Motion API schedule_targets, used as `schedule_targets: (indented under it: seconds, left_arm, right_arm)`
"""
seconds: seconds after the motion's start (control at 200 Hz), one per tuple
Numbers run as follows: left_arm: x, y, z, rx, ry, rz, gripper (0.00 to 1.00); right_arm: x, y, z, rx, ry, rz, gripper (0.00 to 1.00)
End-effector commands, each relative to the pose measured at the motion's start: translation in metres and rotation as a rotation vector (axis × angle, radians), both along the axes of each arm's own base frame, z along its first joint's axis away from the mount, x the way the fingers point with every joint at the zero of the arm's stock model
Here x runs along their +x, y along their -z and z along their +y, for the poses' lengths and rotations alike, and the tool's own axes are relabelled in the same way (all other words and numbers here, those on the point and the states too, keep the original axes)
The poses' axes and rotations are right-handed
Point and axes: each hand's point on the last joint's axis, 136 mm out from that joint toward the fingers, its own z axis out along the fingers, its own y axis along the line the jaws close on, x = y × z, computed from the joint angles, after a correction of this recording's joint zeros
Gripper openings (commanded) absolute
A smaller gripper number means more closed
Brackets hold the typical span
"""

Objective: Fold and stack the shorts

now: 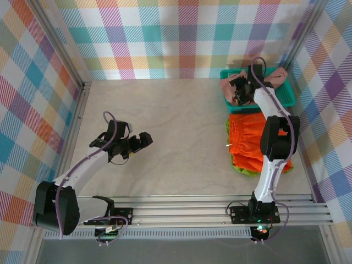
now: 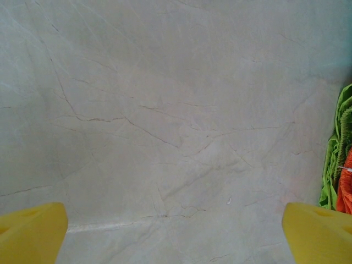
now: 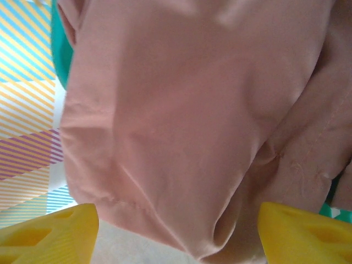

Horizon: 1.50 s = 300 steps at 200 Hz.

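Note:
The dusty pink shorts (image 1: 226,88) lie bunched in the teal basket (image 1: 287,97) at the back right and hang over its left rim. My right gripper (image 1: 240,91) reaches into them. In the right wrist view the pink shorts (image 3: 181,110) hang as a loose fold between the yellow fingertips (image 3: 49,234) of the right gripper (image 3: 179,236), whose jaws still stand well apart. The orange shorts (image 1: 250,137) lie folded on the lime green shorts (image 1: 242,170) in front of the basket. My left gripper (image 1: 147,138) hovers open over bare table, nothing between its fingers (image 2: 30,231).
The green shorts (image 2: 336,143) and orange shorts (image 2: 346,190) show at the right edge of the left wrist view. Plaid walls enclose the table on three sides. The basket's wall (image 3: 60,60) shows teal behind the pink cloth.

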Motion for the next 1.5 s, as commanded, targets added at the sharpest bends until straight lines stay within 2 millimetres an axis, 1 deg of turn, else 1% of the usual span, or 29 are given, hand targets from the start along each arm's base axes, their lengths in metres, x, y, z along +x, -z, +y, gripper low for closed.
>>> schedule_targets:
  seconds: [0.0,0.09,0.175,0.23,0.285,0.365,0.41,0.445,0.585,0.715,0.805,0.875,0.985,1.02,1.06,1.115,1.185,1.255,1.31,1.365,1.4,1.46,1.495]
  left_arm:
    - [0.003,-0.01,0.001,0.017,0.009,-0.03,1.0]
    - [0.003,-0.009,0.002,0.02,0.007,-0.028,1.0]
    - [0.003,-0.009,0.003,0.023,0.005,-0.027,1.0]
    - [0.002,-0.008,0.003,0.022,0.006,-0.026,1.0]
    - [0.002,-0.008,0.003,0.023,0.004,-0.025,1.0]
    - [0.002,-0.008,0.003,0.023,0.003,-0.026,1.0]
    - [0.002,-0.008,0.003,0.023,0.002,-0.027,1.0]
    - [0.002,-0.008,0.003,0.022,0.003,-0.027,1.0]
    - [0.002,-0.01,0.003,0.015,0.0,-0.034,1.0]
    - [0.001,-0.011,0.003,0.011,-0.003,-0.038,1.0]
    - [0.001,-0.011,0.003,0.009,-0.003,-0.04,1.0]
    - [0.0,-0.012,0.003,0.007,-0.004,-0.042,1.0]
    - [-0.001,-0.013,0.003,0.004,-0.007,-0.044,1.0]
    - [-0.001,-0.014,0.003,0.004,-0.007,-0.047,1.0]
    - [-0.001,-0.014,0.004,0.004,-0.011,-0.048,1.0]
    - [-0.001,-0.015,0.004,0.001,-0.014,-0.052,1.0]
    - [-0.002,-0.016,0.004,-0.001,-0.016,-0.054,1.0]
    - [-0.002,-0.018,0.004,-0.004,-0.021,-0.059,1.0]
    - [-0.002,-0.022,0.005,-0.006,-0.026,-0.069,1.0]
    - [-0.002,-0.026,0.006,-0.003,-0.032,-0.081,1.0]
    - [-0.002,-0.03,0.007,0.0,-0.036,-0.091,1.0]
    - [-0.003,-0.038,0.011,0.01,-0.048,-0.111,1.0]
    - [-0.004,-0.044,0.013,0.016,-0.056,-0.123,1.0]
  right_arm:
    - [0.007,0.0,0.01,0.043,-0.014,0.001,0.7]
    - [0.01,0.004,0.013,0.057,-0.02,0.002,0.6]
    - [0.013,0.002,0.013,0.06,-0.025,-0.006,0.48]
    - [0.015,-0.002,0.014,0.058,-0.03,-0.017,0.39]
    - [0.017,-0.008,0.016,0.066,-0.037,-0.036,0.26]
    - [0.02,-0.024,0.019,0.083,-0.053,-0.085,0.09]
    - [0.021,-0.035,0.02,0.088,-0.057,-0.116,0.03]
    - [0.021,-0.043,0.021,0.088,-0.061,-0.142,0.0]
    - [0.013,-0.087,0.024,0.067,-0.06,-0.274,0.0]
    - [-0.002,-0.13,0.027,0.053,-0.055,-0.402,0.0]
    - [-0.011,-0.166,0.033,0.046,-0.07,-0.5,0.0]
    - [-0.02,-0.202,0.041,0.03,-0.093,-0.587,0.0]
    - [-0.037,-0.267,0.059,-0.045,-0.15,-0.748,0.0]
    - [-0.044,-0.29,0.068,-0.068,-0.178,-0.806,0.0]
    - [-0.053,-0.313,0.08,-0.094,-0.213,-0.86,0.0]
    - [-0.065,-0.339,0.099,-0.129,-0.267,-0.917,0.0]
    - [-0.082,-0.363,0.128,-0.178,-0.347,-0.974,0.0]
    - [-0.096,-0.372,0.162,-0.211,-0.438,-0.999,0.0]
    - [-0.104,-0.367,0.188,-0.226,-0.504,-0.988,0.0]
    - [-0.112,-0.355,0.213,-0.243,-0.567,-0.968,0.09]
    - [-0.116,-0.345,0.229,-0.257,-0.603,-0.953,0.21]
    - [-0.122,-0.322,0.253,-0.285,-0.672,-0.921,0.51]
    - [-0.124,-0.307,0.265,-0.301,-0.713,-0.897,0.59]
